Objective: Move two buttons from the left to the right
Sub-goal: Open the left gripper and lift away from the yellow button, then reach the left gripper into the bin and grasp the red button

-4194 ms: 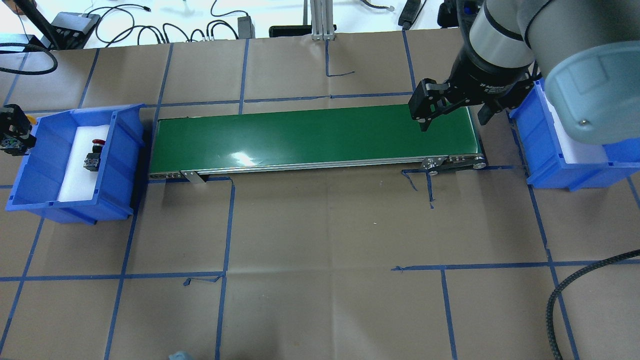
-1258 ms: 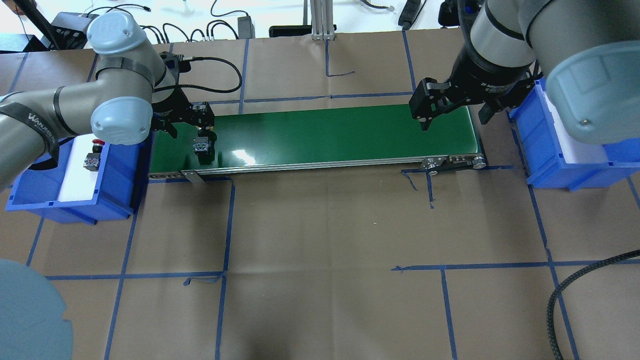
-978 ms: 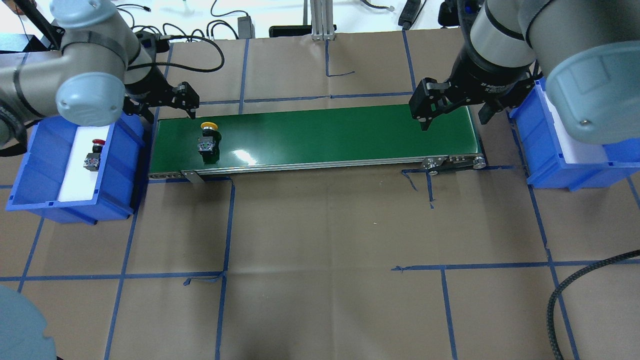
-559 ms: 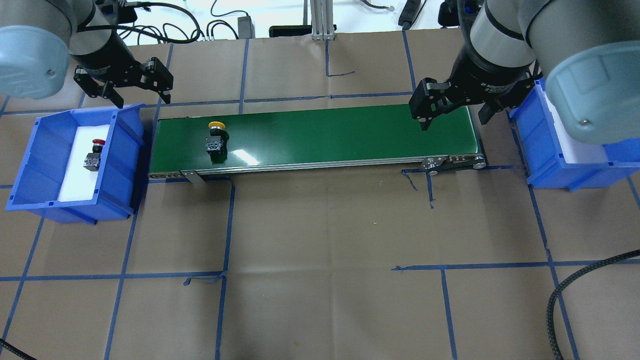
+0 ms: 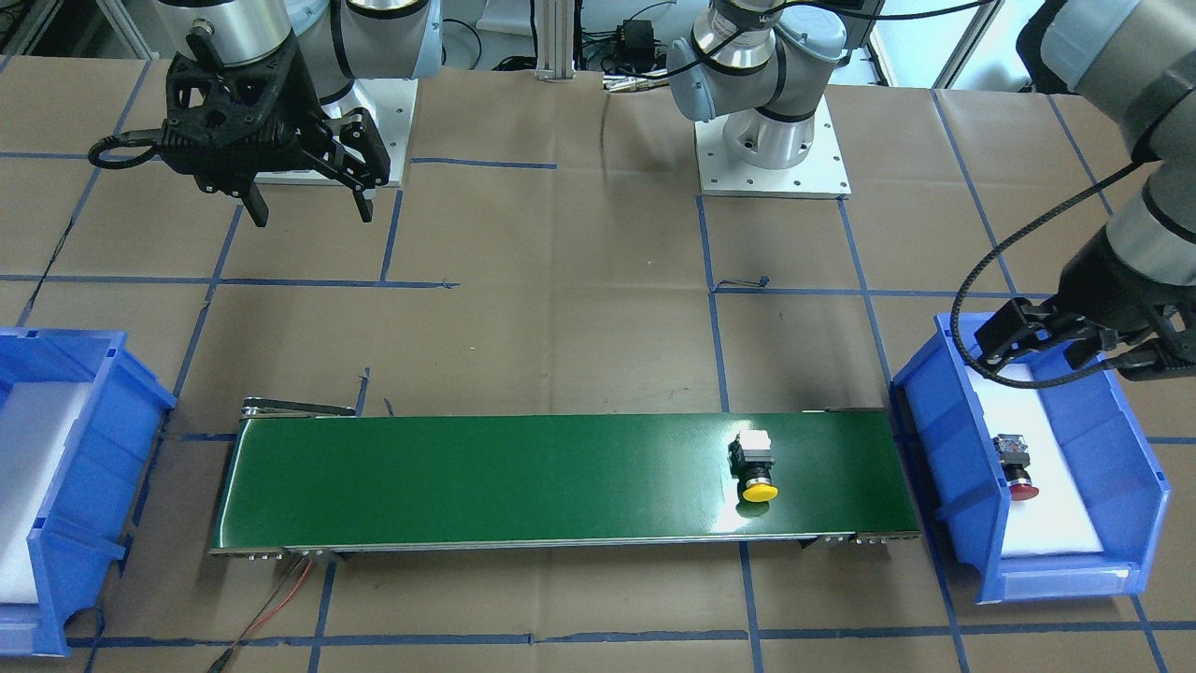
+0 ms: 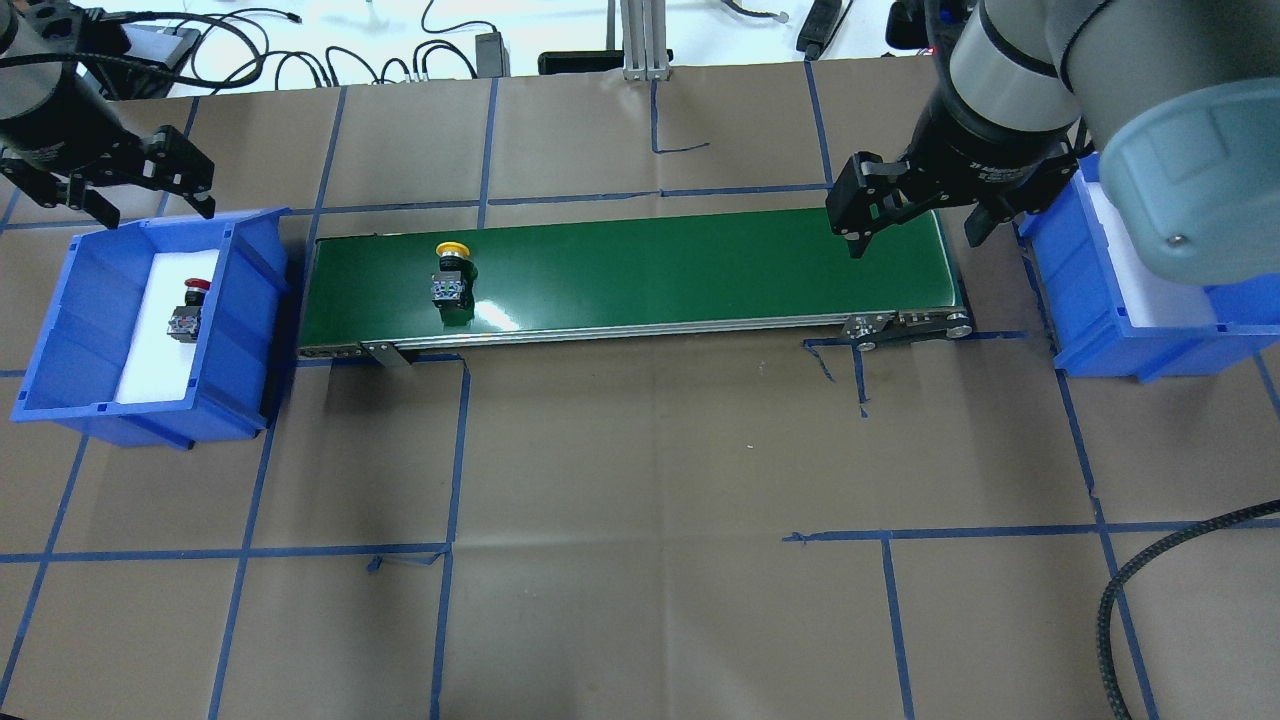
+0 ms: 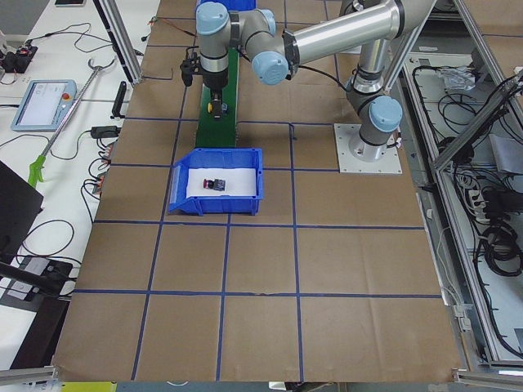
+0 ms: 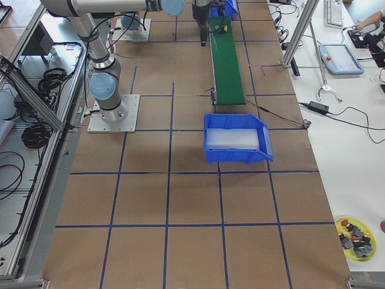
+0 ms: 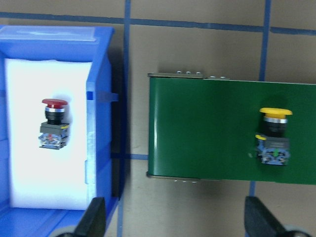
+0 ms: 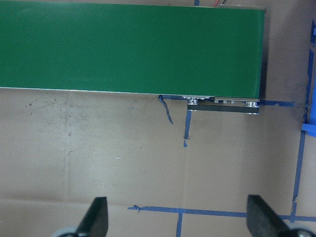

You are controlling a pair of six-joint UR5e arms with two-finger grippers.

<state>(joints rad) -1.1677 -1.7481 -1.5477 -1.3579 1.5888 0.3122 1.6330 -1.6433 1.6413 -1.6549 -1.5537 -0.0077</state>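
The yellow-capped button [image 6: 452,270] lies on its side on the green conveyor belt [image 6: 650,265] near its left end, and also shows in the front view [image 5: 755,465] and the left wrist view [image 9: 274,138]. The red-capped button [image 6: 187,310] lies on white foam in the left blue bin [image 6: 250,300], and also shows in the left wrist view [image 9: 53,128]. My left gripper [image 6: 155,200] is open and empty, high over the bin's far rim. My right gripper [image 6: 915,235] is open and empty above the belt's right end.
A second blue bin [image 6: 1080,290] with white foam stands just right of the belt. Cables and an aluminium post [image 6: 645,40] line the far table edge. A black cable [image 6: 1130,580] loops in at the near right. Brown paper with blue tape lines covers the table.
My left gripper let go of the yellow button on the belt and drew back left over the bin. The button has ridden a little to the right. The right arm barely moved.
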